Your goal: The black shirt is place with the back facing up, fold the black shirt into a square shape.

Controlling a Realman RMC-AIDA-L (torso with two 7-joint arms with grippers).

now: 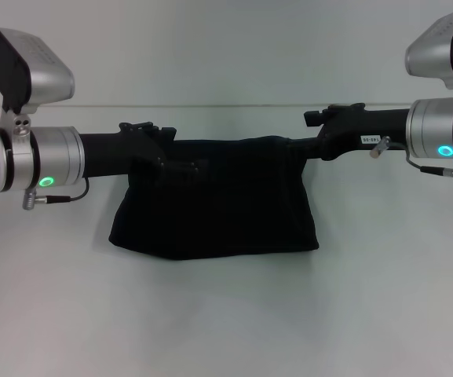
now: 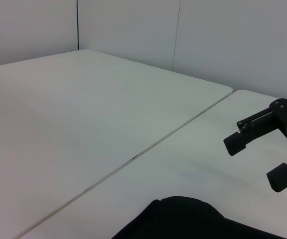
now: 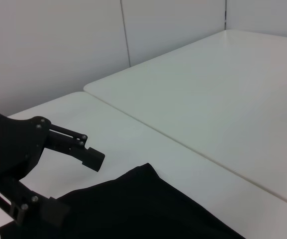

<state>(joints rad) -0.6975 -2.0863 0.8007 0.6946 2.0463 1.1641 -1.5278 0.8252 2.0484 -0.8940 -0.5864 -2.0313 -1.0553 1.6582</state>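
The black shirt [image 1: 214, 212] lies folded into a dark block at the middle of the white table [image 1: 226, 330], its plain side up. My left gripper [image 1: 180, 149] is open at the shirt's far left corner. In the right wrist view this left gripper [image 3: 76, 184] shows spread fingers, one over the edge of the shirt [image 3: 133, 204]. My right gripper [image 1: 305, 135] is at the far right corner. The left wrist view shows the right gripper [image 2: 252, 162] open with bare table between its fingers, just past the shirt [image 2: 183, 219].
A seam [image 2: 133, 158] runs between two white tabletops behind the shirt, and grey wall panels [image 2: 208, 35] stand beyond them. Both silver forearms reach in from the sides at the height of the shirt's far edge.
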